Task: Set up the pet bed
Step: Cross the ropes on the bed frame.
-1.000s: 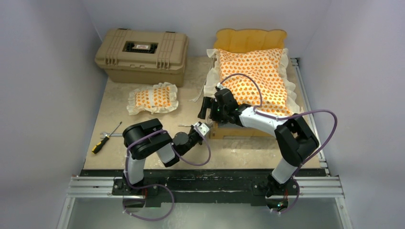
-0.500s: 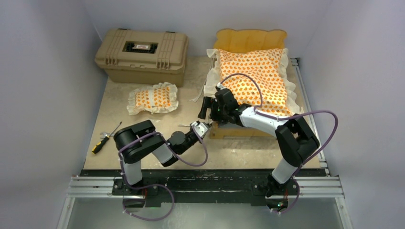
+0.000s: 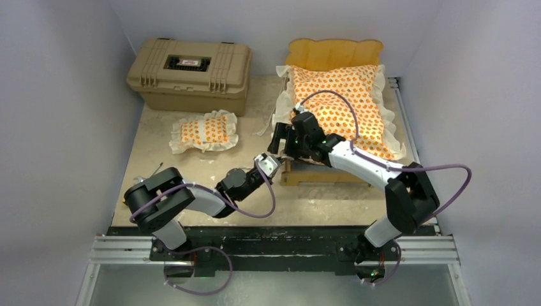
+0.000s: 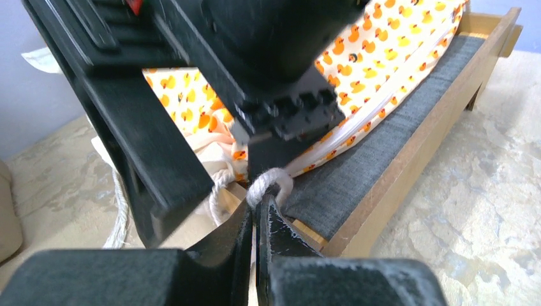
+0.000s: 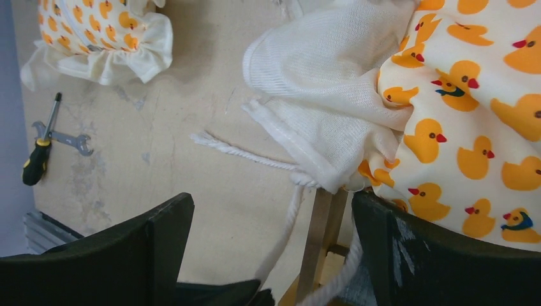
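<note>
The pet bed's light-wood frame (image 3: 335, 54) stands at the back right, and the orange-patterned ruffled mattress cushion (image 3: 348, 102) lies on it. The matching pillow (image 3: 204, 131) lies apart on the table, left of the bed. My left gripper (image 3: 268, 162) is at the bed's near-left corner. In the left wrist view it (image 4: 258, 213) is shut on a loop of white cord (image 4: 271, 182) next to the grey base (image 4: 383, 153). My right gripper (image 3: 284, 137) is open. In the right wrist view it (image 5: 271, 255) straddles the frame's corner post (image 5: 322, 236) below the cushion's ruffle (image 5: 312, 95).
A tan plastic hard case (image 3: 188, 73) stands at the back left. A screwdriver (image 5: 38, 153) and a small wrench (image 5: 64, 137) lie near the table's left front edge, mostly hidden under my left arm in the top view. White cord (image 5: 242, 153) trails on the table.
My left arm's elbow has swung left and down, and its gripper has edged closer to the bed corner. My right gripper has moved slightly up.
</note>
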`<action>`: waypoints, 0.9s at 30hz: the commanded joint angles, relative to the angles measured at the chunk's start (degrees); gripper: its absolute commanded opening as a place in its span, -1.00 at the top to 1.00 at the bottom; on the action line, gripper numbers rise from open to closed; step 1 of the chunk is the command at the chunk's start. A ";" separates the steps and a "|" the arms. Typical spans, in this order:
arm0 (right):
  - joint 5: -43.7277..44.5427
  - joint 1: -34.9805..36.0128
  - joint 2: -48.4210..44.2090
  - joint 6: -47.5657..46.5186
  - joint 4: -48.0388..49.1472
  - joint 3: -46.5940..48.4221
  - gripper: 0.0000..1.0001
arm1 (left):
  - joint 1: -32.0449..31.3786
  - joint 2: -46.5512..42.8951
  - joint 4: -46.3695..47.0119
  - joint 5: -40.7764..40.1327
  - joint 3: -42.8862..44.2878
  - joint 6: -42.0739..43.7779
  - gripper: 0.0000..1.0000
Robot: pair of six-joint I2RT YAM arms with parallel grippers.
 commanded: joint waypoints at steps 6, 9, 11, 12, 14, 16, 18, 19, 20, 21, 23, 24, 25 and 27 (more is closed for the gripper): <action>5.15 -1.11 -6.83 0.43 -3.54 4.29 -0.98 | -0.28 -4.78 -18.10 -0.39 5.90 1.93 1.00; 7.10 -1.61 -9.08 0.36 -3.27 3.61 -0.98 | -0.26 -5.78 -24.66 -1.03 8.47 2.56 1.00; 8.84 -2.30 -10.66 0.19 -3.21 2.86 -0.98 | -0.26 -6.01 -29.86 -1.52 10.95 3.29 1.00; 9.61 -2.92 -11.43 0.19 -3.29 2.31 -0.98 | -0.25 -5.96 -32.91 -1.76 12.40 3.79 1.00; 10.75 -4.57 -12.88 0.19 -3.19 1.07 -0.98 | -0.27 -5.58 -38.53 -2.64 15.31 5.08 1.00; 12.08 -6.66 -14.50 0.19 -3.45 -0.21 -0.98 | -0.26 -5.06 -44.46 -3.87 18.32 6.69 1.00; 13.46 -8.39 -16.04 0.19 -3.32 -1.37 -0.98 | -0.25 -4.56 -50.55 -4.83 21.29 8.55 1.00; 14.26 -9.04 -16.67 0.19 -3.42 -1.80 -0.98 | -0.30 -4.39 -53.68 -5.26 22.67 9.77 1.00; 14.89 -9.64 -17.16 0.19 -3.56 -2.11 -0.98 | -0.26 -4.36 -56.73 -5.61 24.19 10.82 1.00; 15.24 -10.20 -17.68 -0.18 -3.60 -2.46 -0.98 | -0.27 -4.36 -59.48 -5.65 25.50 12.28 1.00; 15.69 -11.40 -18.35 -0.59 -3.72 -3.36 -0.98 | -0.26 -4.32 -64.74 -5.24 28.51 15.29 1.00; 15.86 -12.05 -18.74 -0.55 -3.55 -3.87 -0.98 | -0.31 -3.89 -67.71 -4.52 30.44 16.85 1.00; 16.25 -12.58 -19.10 -0.23 -3.46 -4.38 -0.98 | -0.38 -3.17 -70.85 -3.69 32.66 18.23 1.00; 17.15 -13.96 -19.99 -0.10 -3.19 -5.64 -0.98 | -0.41 -1.33 -77.86 -1.52 37.69 20.19 1.00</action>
